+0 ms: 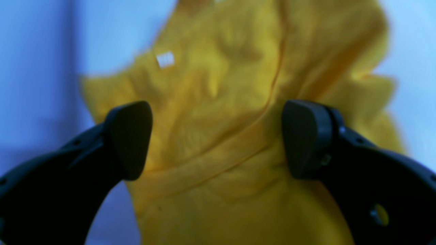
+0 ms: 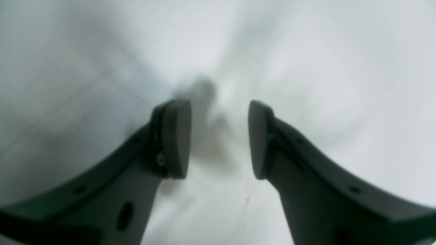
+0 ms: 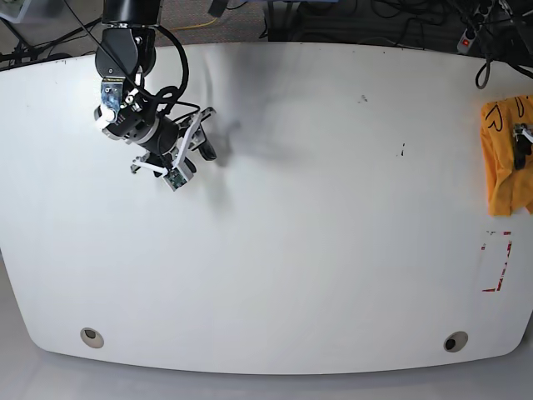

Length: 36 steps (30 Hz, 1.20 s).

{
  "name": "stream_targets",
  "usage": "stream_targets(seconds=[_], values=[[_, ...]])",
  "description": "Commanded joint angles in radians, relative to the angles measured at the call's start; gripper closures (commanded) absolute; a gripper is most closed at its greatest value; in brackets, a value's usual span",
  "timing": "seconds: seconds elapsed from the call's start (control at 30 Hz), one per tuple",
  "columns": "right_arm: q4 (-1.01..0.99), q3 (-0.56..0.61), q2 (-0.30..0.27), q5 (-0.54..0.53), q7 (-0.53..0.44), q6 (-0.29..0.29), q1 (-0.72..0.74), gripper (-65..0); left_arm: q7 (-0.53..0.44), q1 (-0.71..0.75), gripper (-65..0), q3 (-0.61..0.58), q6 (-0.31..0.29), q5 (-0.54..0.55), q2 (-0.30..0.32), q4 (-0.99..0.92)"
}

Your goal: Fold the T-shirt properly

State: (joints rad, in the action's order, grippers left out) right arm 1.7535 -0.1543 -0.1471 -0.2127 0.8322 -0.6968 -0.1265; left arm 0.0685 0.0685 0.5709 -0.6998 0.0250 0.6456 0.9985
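Crumpled orange-yellow T-shirt lies bunched beneath the wide-open, empty left pincer.

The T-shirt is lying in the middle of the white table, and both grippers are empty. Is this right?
Not quite. The base view shows the T-shirt bunched at the table's right edge, not the middle. The rest holds: the left gripper and the right gripper are both empty.

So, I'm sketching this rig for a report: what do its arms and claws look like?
The right claw has two curved dark-grey fingers ending in flat, rounded pads, with small holes along the sides. The left claw has the same build and looks black. In the base view the right arm is black with white brackets and looping black cables.
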Motion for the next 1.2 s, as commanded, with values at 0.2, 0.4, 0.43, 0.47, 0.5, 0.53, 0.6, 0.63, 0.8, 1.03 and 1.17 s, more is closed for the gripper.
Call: stream_targets(seconds=[0.2, 0.4, 0.43, 0.47, 0.5, 0.53, 0.6, 0.63, 0.8, 1.03, 1.17], values=[[0.044, -0.008, -0.01, -0.004, -0.029, -0.001, 0.012, -25.4, 0.089, 0.027, -55.6, 0.007, 0.002, 0.037, -0.011, 0.296], [0.044, -0.031, -0.015, -0.003, -0.078, 0.052, 0.012, -25.4, 0.089, 0.035, -55.4, -0.001, 0.002, 0.029, -0.212, 0.494], [0.039, -0.032, -0.015, -0.003, -0.104, 0.076, 0.011, -25.4, 0.089, 0.037, -55.4, -0.012, 0.002, 0.019, -0.243, 0.515], [0.036, -0.032, -0.016, -0.001, -0.133, 0.101, 0.008, -25.4, 0.087, 0.038, -55.4, -0.028, 0.032, 0.0, -0.272, 0.538], [0.035, -0.032, -0.021, 0.011, -0.169, 0.125, -0.005, -25.4, 0.086, 0.038, -55.4, -0.051, 0.065, -0.029, -0.304, 0.564], [0.036, -0.028, -0.029, 0.045, -0.215, 0.153, -0.019, -25.4, 0.077, 0.041, -55.4, -0.071, 0.098, -0.06, -0.347, 0.595], [0.035, -0.024, -0.03, 0.103, -0.288, 0.18, -0.031, -25.4, 0.046, 0.054, -55.4, -0.088, 0.125, -0.09, -0.407, 0.623], [0.035, -0.024, -0.027, 0.143, -0.337, 0.193, -0.037, -25.4, 0.021, 0.07, -55.4, -0.093, 0.134, -0.101, -0.439, 0.627], [0.004, -0.06, 0.036, 0.304, -0.571, 0.219, -0.075, -25.4, -0.1, 0.141, -55.3, -0.128, 0.162, -0.119, -0.55, 0.633], [-0.043, -0.184, 0.106, 0.348, -0.802, 0.22, -0.17, -25.4, -0.229, 0.324, -55.3, -0.21, 0.297, -0.118, -0.628, 0.641], [-0.027, -0.215, 0.125, 0.341, -0.827, 0.217, -0.261, -25.4, -0.235, 0.451, -55.3, -0.213, 0.331, -0.115, -0.691, 0.728]])
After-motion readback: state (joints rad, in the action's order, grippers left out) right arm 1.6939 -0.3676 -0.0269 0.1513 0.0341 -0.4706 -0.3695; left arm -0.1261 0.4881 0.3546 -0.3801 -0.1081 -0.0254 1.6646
